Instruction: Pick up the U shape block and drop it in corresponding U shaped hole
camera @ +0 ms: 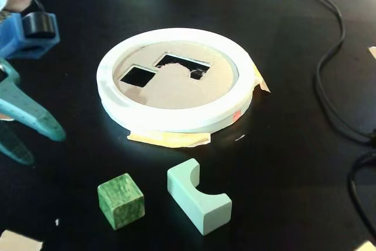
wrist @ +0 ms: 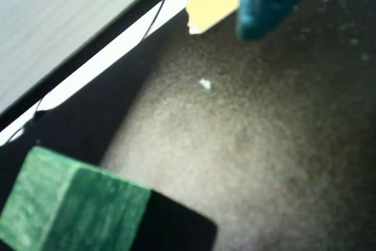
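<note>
Disc w/ white ring [camera: 176,123]: tan cardboard inside, two cutouts, nothing sitting on it.
U shaped hole [camera: 183,66]: dark, no block seen in it; square cutout [camera: 138,75] beside it likewise.
U shape block [camera: 198,197]: on black table [camera: 294,163] in front of disc, notch facing up-right, apart from ring.
Green cube [camera: 121,200]: just left of the block, not touching.
Gripper [camera: 26,130]: teal fingers at left edge of fixed view, spread apart, grasping nothing; well clear of both blocks.

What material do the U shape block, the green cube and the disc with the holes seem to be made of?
U shape block: probably painted wood or plastic; smooth, even matte mint surface. Green cube: likely stained wood; mottled, streaky green faces. Disc: cardboard, tan and matte with rough cut edges, inside a smooth white ring, possibly plastic.
</note>
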Controlling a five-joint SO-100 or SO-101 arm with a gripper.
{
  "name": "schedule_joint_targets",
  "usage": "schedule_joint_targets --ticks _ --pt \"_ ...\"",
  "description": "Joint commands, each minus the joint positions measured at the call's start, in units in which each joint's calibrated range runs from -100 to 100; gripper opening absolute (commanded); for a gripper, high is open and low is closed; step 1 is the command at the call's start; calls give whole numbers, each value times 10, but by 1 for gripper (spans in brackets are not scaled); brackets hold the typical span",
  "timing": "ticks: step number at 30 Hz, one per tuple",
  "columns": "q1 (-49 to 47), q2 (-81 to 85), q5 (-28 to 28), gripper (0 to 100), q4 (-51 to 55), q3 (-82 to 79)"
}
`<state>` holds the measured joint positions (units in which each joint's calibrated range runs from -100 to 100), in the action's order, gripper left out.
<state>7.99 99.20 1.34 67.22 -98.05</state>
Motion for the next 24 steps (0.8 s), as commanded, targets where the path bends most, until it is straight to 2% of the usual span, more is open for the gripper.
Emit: schedule_joint_targets --ticks 1,24 --pt "10 8 5 87 -22 1" --pt "10 8 6 87 -19 1"
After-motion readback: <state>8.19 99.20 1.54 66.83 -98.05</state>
